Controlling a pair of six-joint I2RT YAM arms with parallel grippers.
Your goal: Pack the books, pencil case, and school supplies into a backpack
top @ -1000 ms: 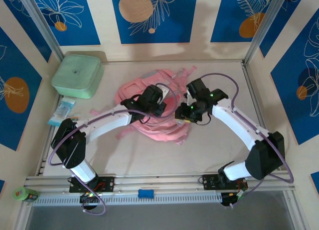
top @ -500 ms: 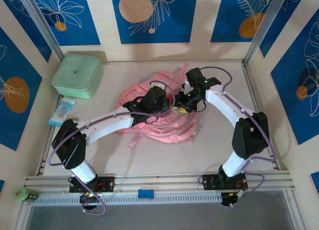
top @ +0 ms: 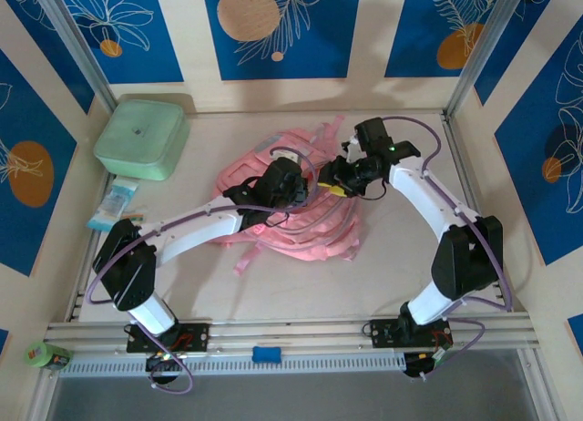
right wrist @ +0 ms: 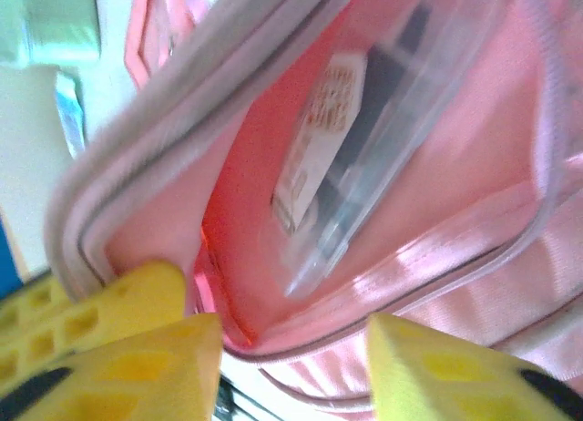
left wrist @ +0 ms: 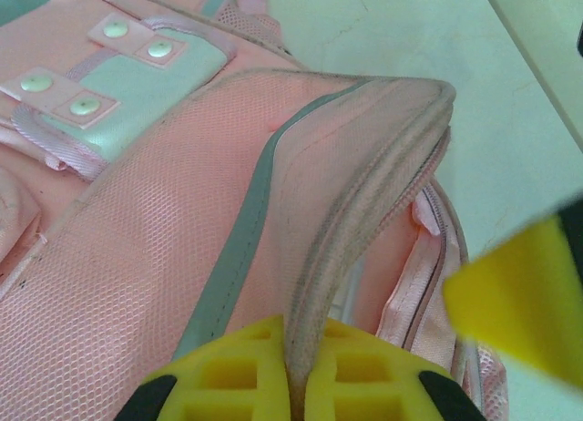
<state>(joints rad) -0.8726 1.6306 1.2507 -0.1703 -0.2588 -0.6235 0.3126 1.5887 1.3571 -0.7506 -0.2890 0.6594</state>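
Far left, a mint-green square lidded box sits at the back of the pale counter, with pale blue flat packets just in front of it, both well apart from the action. Coming across: the left end effector is clamped tight on the pink fabric backpack, its yellow gridded pads pinching the grey-trimmed zip edge. My read is that it lifts that rim to hold the compartment mouth open. Look at the material: fine mesh-weave pink cloth, a smooth grey piping strip, a mint patch with press studs. It looks soft enough to sag shut if released. Now the right: the right end effector hangs at the opening, fingers spread wide, nothing between them. Inside the pocket lies the clear plastic pencil case, glossy and stiff, with a white printed item and a dark item inside, resting against the pink lining. That one looks delivered. From above, both end effectors sit near each other over the backpack, mid-counter.
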